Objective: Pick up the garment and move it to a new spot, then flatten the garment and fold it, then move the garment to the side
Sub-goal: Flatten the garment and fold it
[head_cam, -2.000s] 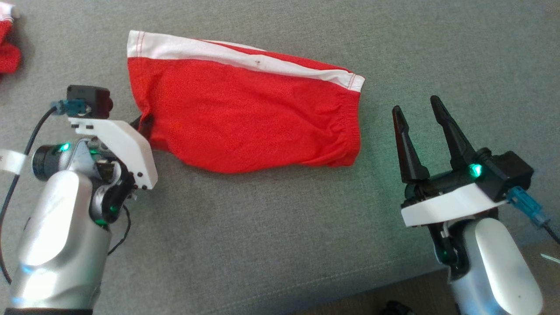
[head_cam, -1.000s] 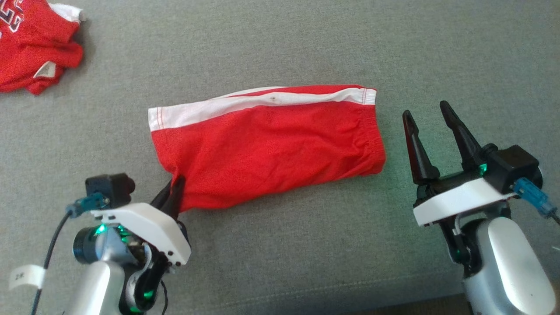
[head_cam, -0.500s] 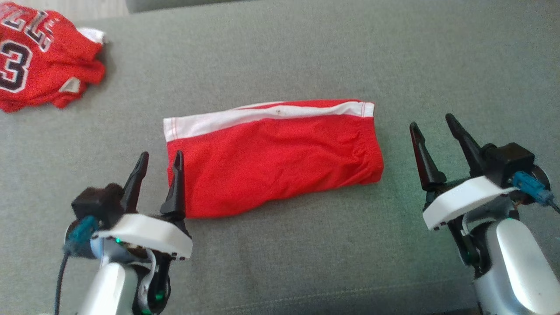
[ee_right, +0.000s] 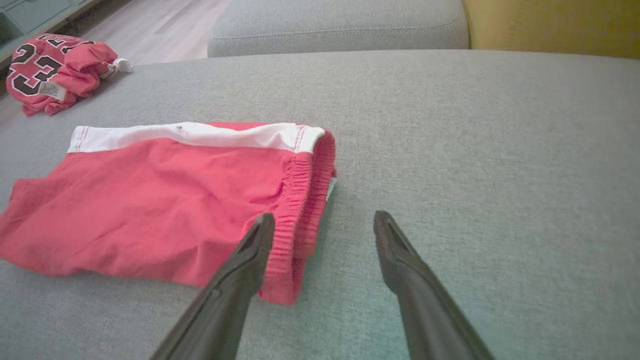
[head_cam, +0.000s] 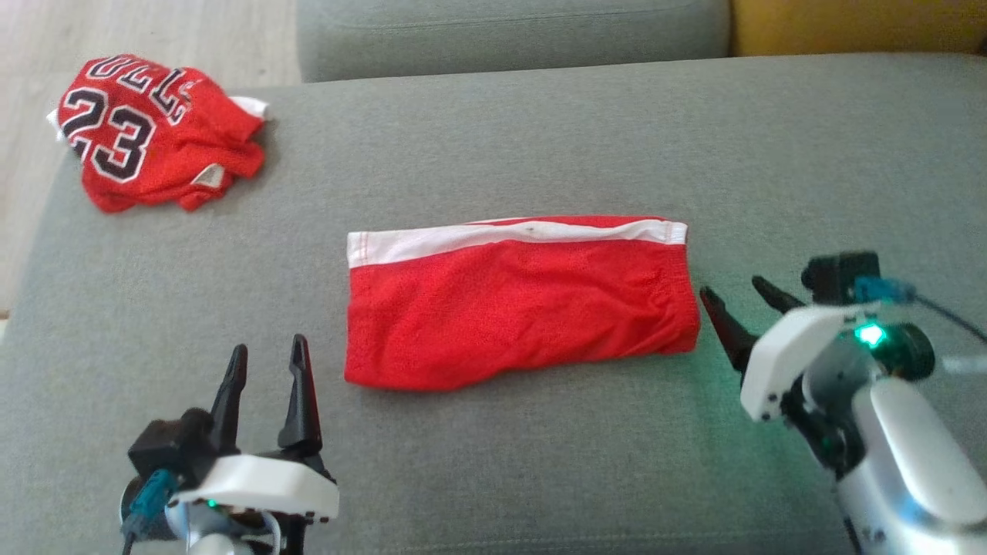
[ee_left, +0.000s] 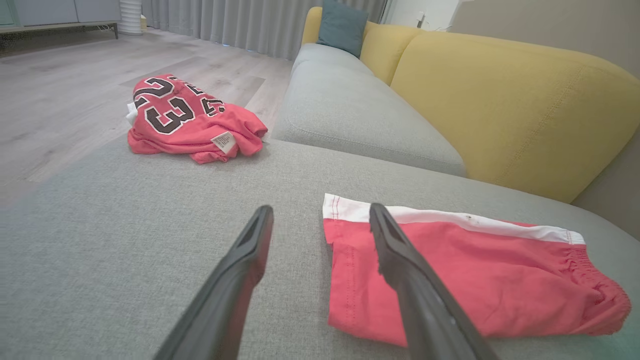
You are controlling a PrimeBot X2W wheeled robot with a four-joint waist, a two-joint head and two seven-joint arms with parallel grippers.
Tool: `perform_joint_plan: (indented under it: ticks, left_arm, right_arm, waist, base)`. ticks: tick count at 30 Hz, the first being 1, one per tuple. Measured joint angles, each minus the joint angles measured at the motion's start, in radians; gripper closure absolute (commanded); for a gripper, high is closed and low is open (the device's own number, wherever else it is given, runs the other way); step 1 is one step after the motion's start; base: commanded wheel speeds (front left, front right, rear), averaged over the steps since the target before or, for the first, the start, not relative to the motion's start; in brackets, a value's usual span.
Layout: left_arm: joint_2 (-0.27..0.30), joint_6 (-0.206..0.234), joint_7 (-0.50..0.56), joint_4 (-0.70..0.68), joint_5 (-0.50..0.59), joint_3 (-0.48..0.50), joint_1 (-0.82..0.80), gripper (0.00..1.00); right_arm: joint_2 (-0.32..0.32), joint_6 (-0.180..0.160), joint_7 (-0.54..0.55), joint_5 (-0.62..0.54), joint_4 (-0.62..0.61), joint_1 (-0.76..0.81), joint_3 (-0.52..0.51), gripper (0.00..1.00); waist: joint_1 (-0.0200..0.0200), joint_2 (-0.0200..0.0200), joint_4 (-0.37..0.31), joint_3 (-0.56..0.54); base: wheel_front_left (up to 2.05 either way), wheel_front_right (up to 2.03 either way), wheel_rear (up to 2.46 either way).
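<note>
The garment (head_cam: 517, 308) is a pair of red shorts with a white side stripe, lying folded and flat on the grey sofa seat (head_cam: 540, 462). My left gripper (head_cam: 269, 345) stands open just left of its near-left corner, apart from the cloth. In the left wrist view the garment (ee_left: 475, 280) lies right of my left gripper (ee_left: 320, 209). At the garment's right edge, my right gripper (head_cam: 729, 287) is open with nothing between its fingers. The right wrist view puts the elastic waistband end of the garment (ee_right: 150, 200) beside the left finger of my right gripper (ee_right: 325, 216).
A crumpled red jersey (head_cam: 154, 139) numbered 23 lies at the seat's far-left corner. A second grey cushion (head_cam: 501, 31) adjoins at the back, with the yellow backrest (ee_left: 500, 100) to the right. Wooden floor (head_cam: 116, 31) lies beyond the left edge.
My left gripper opened, let go of the garment's near-left corner and drew back. The right gripper dipped toward the garment's right edge. The head camera tilted up, shifting the whole picture.
</note>
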Motion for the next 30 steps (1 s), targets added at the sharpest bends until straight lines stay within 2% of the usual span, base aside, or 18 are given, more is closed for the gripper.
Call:
perform_joint_plan:
  ticks: [5, 11, 19, 20, 22, 24, 27, 30]
  left_arm:
    - [-0.005, 0.000, -0.011, -0.002, 0.005, -0.002, -0.005, 0.00]
    - [-0.013, 0.000, -0.016, -0.001, 0.010, -0.003, -0.020, 0.00]
    - [-0.015, 0.001, -0.017, 0.004, 0.010, -0.001, -0.035, 0.00]
    - [-0.016, 0.001, -0.018, 0.004, 0.010, 0.000, -0.036, 0.00]
    - [-0.016, 0.001, -0.021, 0.006, 0.010, 0.003, -0.042, 0.00]
    - [-0.016, 0.001, -0.025, 0.007, 0.010, 0.007, -0.050, 0.00]
    - [-0.016, 0.001, -0.025, 0.009, 0.010, 0.009, -0.051, 0.00]
    - [-0.016, 0.001, -0.025, 0.009, 0.010, 0.010, -0.051, 0.00]
  right_arm:
    - [-0.001, 0.000, 0.059, 0.063, 0.122, -0.116, 0.000, 0.00]
    - [-0.004, 0.000, 0.096, 0.084, 0.261, -0.166, -0.007, 0.00]
    - [0.001, 0.000, 0.122, 0.171, 0.353, -0.220, -0.029, 0.00]
    - [0.002, 0.000, 0.126, 0.186, 0.359, -0.228, -0.029, 0.05]
    - [0.003, 0.000, 0.135, 0.211, 0.369, -0.241, -0.024, 0.44]
    - [0.003, 0.000, 0.144, 0.230, 0.376, -0.252, -0.005, 0.62]
    - [0.005, 0.000, 0.152, 0.257, 0.382, -0.263, 0.021, 1.00]
    - [0.003, 0.000, 0.159, 0.281, 0.389, -0.279, 0.045, 1.00]
  waist:
    - [0.0000, 0.0000, 0.033, 0.026]
    - [0.0000, 0.0000, 0.072, 0.063]
    - [0.0000, 0.0000, 0.101, 0.097]
    - [0.0000, 0.0000, 0.102, 0.100]
    - [0.0000, 0.0000, 0.102, 0.105]
    - [0.0000, 0.0000, 0.098, 0.107]
    - [0.0000, 0.0000, 0.089, 0.110]
    - [0.0000, 0.0000, 0.074, 0.112]
  base:
    - [0.00, 0.00, 0.00]
    - [0.00, 0.00, 0.00]
    - [0.00, 0.00, 0.00]
    - [0.00, 0.00, 0.00]
    - [0.00, 0.00, 0.00]
    - [0.00, 0.00, 0.00]
    - [0.00, 0.00, 0.00]
    - [0.00, 0.00, 0.00]
